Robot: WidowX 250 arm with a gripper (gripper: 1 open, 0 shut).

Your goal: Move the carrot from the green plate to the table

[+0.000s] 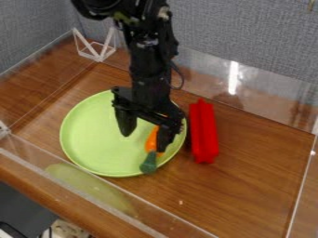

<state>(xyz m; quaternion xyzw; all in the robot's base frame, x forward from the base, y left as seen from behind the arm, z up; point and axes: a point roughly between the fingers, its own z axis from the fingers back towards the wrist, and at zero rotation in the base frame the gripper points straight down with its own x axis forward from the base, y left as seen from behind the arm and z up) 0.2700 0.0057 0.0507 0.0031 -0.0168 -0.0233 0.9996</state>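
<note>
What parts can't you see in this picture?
- Carrot: the gripper stands in front of its upper end, but the rest can be seen lying on the green plate.
- Plate's right rim: hidden behind the gripper and carrot.
- Arm's top: cut off by the upper edge.
- White object at the back: too small to identify.

A dark reddish-brown wooden counter (255,177) with visible grain fills the view, its glossy surface catching soft light. Clear acrylic walls (267,85) edge it on all sides, their rims showing as pale lines, with a bright reflection on the far wall. Behind the far wall stands a grey, finely textured partition (267,33). A small white wire-like stand (92,43) sits in the far left corner.
</note>
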